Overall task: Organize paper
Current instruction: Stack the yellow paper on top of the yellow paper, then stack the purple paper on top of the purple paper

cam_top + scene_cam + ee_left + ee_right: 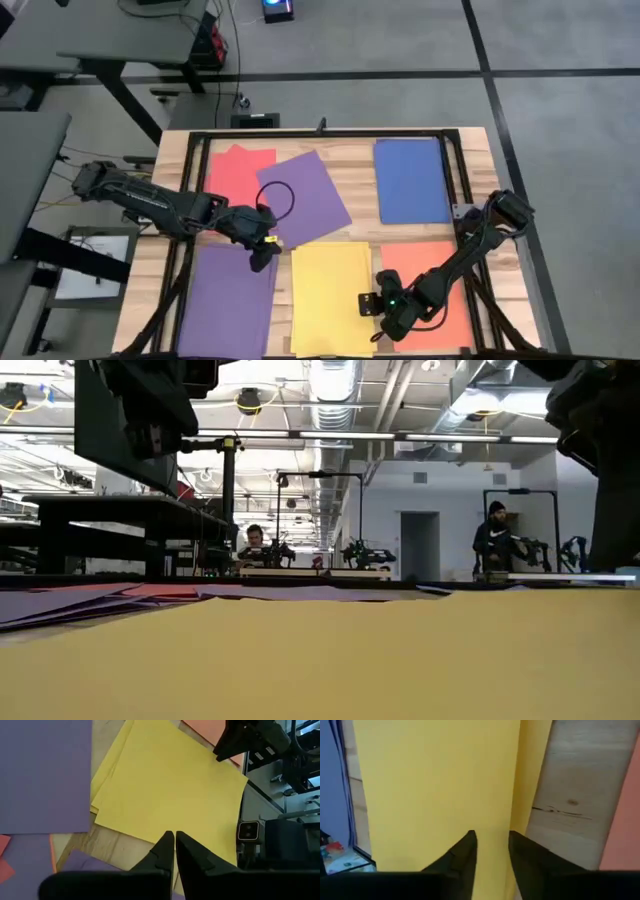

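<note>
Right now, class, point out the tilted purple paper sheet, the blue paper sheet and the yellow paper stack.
Tilted purple paper sheet [308,197], high view: its centre.
Blue paper sheet [412,180], high view: its centre.
Yellow paper stack [330,295], high view: middle of the top sheet.

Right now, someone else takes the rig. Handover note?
Left gripper: shut, empty, over the gap between the near purple stack and the yellow stack.
Right gripper: open, empty, at the yellow stack's right edge.
Papers: red sheet far left with a tilted purple sheet overlapping it; blue stack far right; orange stack near right.
Done: most colours grouped.
Left: likely square the fanned yellow stack, move the tilted purple sheet onto the near purple stack.
</note>
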Action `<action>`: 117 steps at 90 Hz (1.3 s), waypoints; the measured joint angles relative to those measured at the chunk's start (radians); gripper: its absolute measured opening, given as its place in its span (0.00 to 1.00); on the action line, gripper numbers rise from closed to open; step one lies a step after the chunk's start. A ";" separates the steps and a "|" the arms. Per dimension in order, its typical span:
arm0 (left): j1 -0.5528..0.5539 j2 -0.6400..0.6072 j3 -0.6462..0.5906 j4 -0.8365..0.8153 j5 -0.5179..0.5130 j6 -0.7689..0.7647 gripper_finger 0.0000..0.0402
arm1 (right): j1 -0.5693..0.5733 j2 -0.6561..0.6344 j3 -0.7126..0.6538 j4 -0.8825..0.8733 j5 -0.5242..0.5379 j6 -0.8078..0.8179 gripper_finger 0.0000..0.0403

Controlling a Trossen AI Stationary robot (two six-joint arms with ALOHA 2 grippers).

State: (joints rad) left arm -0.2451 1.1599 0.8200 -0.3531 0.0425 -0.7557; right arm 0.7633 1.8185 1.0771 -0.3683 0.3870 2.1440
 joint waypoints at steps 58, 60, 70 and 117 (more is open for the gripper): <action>-0.030 0.289 0.000 -0.055 0.031 0.223 0.00 | -0.198 -0.322 -0.013 -0.434 -0.060 -1.298 0.35; -0.033 0.308 0.000 -0.050 0.031 0.211 0.00 | -0.207 -0.321 -0.020 -0.434 -0.077 -1.334 0.35; -0.041 0.391 0.000 -0.009 0.024 0.174 0.00 | -0.240 -0.304 -0.076 -0.424 -0.156 -1.431 0.33; -0.024 0.559 0.034 0.198 -0.010 0.145 0.00 | -0.263 -0.292 -0.308 -0.080 -0.220 -1.520 0.22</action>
State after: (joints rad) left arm -0.2687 1.7184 0.8539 -0.1549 0.0327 -0.6106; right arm 0.5002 1.5264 0.7694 -0.4482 0.1668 0.6239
